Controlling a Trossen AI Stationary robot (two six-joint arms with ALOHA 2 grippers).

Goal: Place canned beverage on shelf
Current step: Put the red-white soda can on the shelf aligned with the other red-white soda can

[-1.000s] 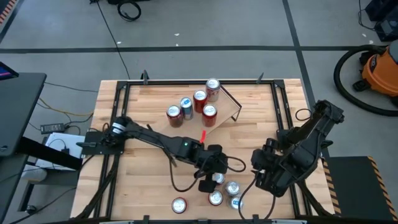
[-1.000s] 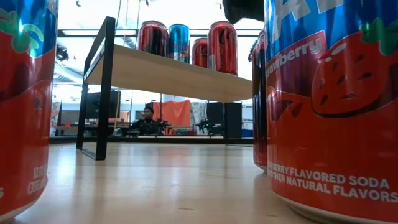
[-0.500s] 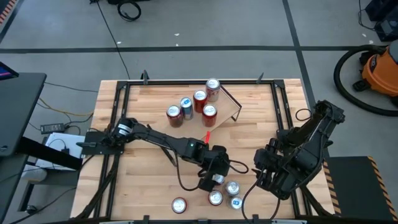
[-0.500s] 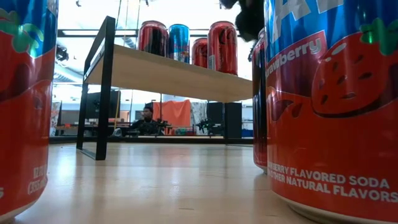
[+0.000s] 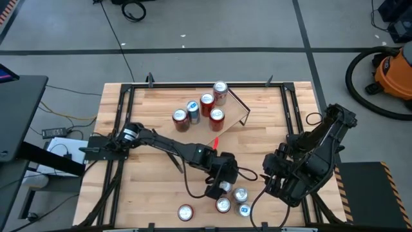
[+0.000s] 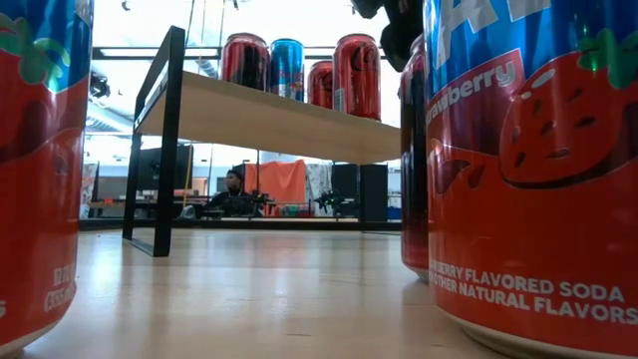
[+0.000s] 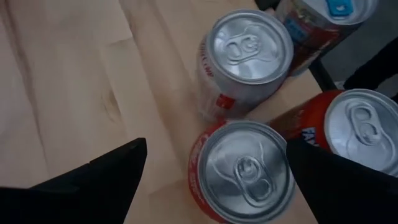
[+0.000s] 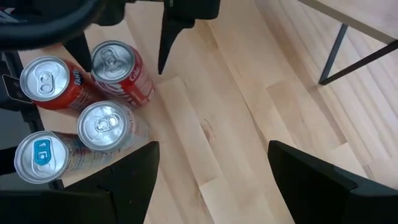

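The shelf (image 6: 279, 120) is a light-wood board on black wire legs; several red and blue cans (image 5: 206, 103) stand on it at the table's far middle (image 5: 233, 111). A cluster of upright cans (image 5: 233, 198) stands near the front edge. My left gripper (image 5: 221, 183) is open, pointing down over the cluster's far red can (image 7: 245, 171). Its fingers (image 7: 118, 171) stand on either side of the can's top; I cannot tell whether they touch it. My right gripper (image 8: 211, 180) is open and empty at the front right (image 5: 273, 180).
A single can (image 5: 185, 212) stands apart at the front, left of the cluster. Three other cans (image 7: 249, 56) stand close beside the far red one. Black frame rails (image 5: 122, 116) run along the table's sides. Bare wood lies between the shelf and the cluster.
My left gripper has gone a little toward the table's right and near edges and down, coming over the far red can of the front cluster. Its dark fingers now show lower at the top of the low view.
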